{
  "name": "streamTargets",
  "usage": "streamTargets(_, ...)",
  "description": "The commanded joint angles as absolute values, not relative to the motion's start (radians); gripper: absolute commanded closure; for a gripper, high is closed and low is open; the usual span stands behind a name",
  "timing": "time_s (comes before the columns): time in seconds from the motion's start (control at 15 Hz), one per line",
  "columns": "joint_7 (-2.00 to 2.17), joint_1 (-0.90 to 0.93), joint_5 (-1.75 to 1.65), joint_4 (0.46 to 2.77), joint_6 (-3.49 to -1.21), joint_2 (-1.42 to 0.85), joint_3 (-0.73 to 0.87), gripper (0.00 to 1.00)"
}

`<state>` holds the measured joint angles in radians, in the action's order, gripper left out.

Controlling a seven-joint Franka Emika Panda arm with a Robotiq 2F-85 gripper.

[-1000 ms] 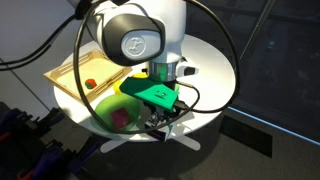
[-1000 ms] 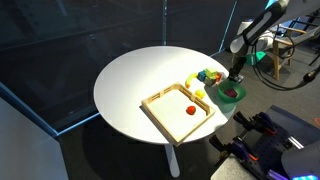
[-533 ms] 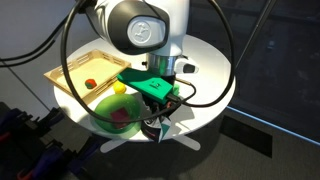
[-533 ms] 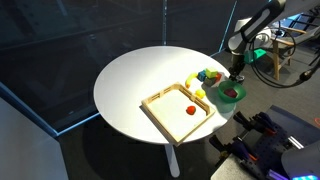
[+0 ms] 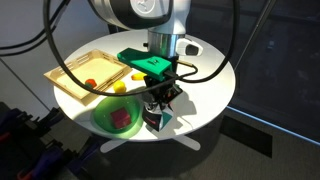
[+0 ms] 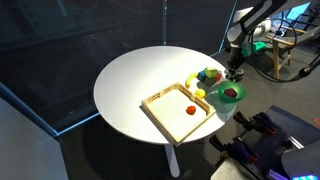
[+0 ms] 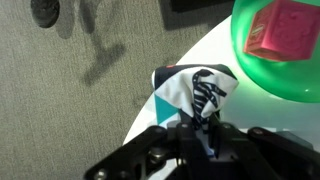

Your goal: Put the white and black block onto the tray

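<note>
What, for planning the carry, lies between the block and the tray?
In an exterior view, a yellow piece and the green bowl's rim sit between block and tray.

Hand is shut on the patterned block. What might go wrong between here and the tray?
1. The hand seems to pinch only part of the white and black block, close to the edge of the table; a slip could send it to the floor.
2. The green bowl sits beside the hand, towards the tray; a low carry might clip its rim, so lift first.
</note>
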<state>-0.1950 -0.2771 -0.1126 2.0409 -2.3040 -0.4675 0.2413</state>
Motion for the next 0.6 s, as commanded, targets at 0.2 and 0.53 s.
streamTargets(0.2, -0.104, -0.245, -0.13, 2.026, -2.198, -0.384, 0.239, 0.94)
streamTargets(0.53, -0.081, -0.218, -0.119, 2.018, -2.165, -0.343, 0.218, 0.94)
